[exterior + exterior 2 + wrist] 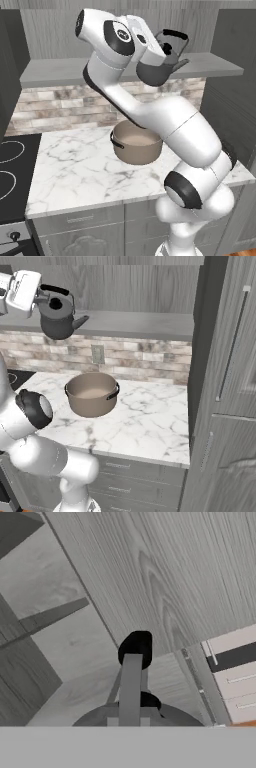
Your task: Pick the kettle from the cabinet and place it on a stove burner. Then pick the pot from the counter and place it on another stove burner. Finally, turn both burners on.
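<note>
one kettle [57, 320] pinched by handle in gripper [41, 295]; one pot [92, 393] on counter [150, 421].

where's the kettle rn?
The kettle hangs from the gripper by its handle, in front of the cabinet shelf, above and left of the pot.

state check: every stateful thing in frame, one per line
kettle: lid on, held by its handle, hanging in front of the shelf's edge, spout tipped up.
gripper: shut on the kettle's handle.
pot: upright on the counter, no lid, nothing inside.
cabinet: open, shelf bare where visible.
burners: rings bare, no glow.
</note>
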Controlling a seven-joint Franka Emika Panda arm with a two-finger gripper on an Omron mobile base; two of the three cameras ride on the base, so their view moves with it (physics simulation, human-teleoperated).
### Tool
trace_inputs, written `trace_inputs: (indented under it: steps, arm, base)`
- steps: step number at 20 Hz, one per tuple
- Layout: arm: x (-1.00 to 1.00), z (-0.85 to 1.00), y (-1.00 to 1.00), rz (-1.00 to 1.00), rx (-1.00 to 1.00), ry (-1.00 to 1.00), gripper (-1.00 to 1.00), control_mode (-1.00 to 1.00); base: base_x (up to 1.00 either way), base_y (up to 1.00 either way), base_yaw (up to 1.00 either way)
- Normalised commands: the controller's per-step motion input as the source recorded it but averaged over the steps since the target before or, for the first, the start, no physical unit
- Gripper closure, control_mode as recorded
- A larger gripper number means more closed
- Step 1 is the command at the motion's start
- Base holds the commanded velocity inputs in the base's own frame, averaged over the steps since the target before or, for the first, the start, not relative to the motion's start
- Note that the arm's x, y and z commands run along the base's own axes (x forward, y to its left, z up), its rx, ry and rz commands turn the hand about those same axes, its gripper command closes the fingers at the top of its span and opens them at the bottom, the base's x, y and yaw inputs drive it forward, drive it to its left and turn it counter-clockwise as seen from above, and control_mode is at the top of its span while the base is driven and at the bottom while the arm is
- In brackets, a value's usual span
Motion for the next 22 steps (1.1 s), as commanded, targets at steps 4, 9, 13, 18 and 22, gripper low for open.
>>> trace_inputs:
  steps: [4,9,13,18,22]
  arm:
    - [-0.37,-0.17,-0.17,0.0,0.0,-0.13,1.0,-1.0]
    - [-0.36,0.0,-0.15,0.0,0.0,-0.07,1.0,-1.0]
    - [-0.28,-0.2,-0.11,0.0,0.0,0.0,1.0,-1.0]
    - [-0.24,-0.29,-0.05,0.0,0.0,0.0,1.0,-1.0]
    - [-0.22,-0.25,-0.03,0.0,0.0,0.01,1.0,-1.0]
  base:
    - [0.0,0.0,0.0]
    - [0.0,0.0,0.0]
    - [0.0,0.0,0.0]
    - [0.0,0.0,0.0]
    - [0.0,0.0,0.0]
